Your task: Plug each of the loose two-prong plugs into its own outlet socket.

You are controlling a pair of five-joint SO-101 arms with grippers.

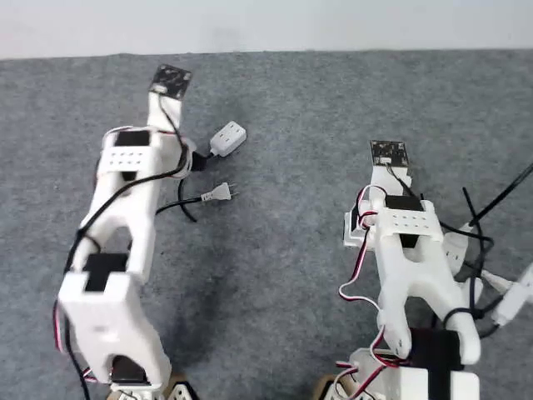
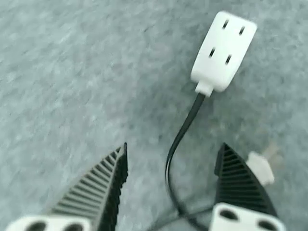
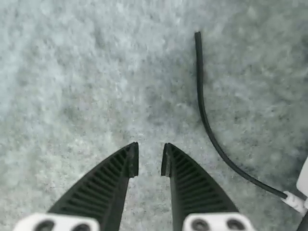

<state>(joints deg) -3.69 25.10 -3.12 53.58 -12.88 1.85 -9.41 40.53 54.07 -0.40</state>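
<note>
The left gripper [image 2: 173,154] is spread wide over the cord [image 2: 185,125] of the white outlet block [image 2: 222,50] — the two-prong plug [image 1: 218,194] is laid nearby. The right gripper [image 3: 149,154] is set narrow — nothing is gripped.

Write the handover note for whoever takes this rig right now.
Left pincer: open, empty. The black cable of the white outlet block runs between its fingers.
Right pincer: barely parted, empty, over the grey carpet beside a second black cable.
Loose plug: on the carpet near the outlet block, apart from it, prongs free.
Done: nothing is plugged in, as far as can be seen.
Left: grasp the plug and seat it in a socket.
</note>
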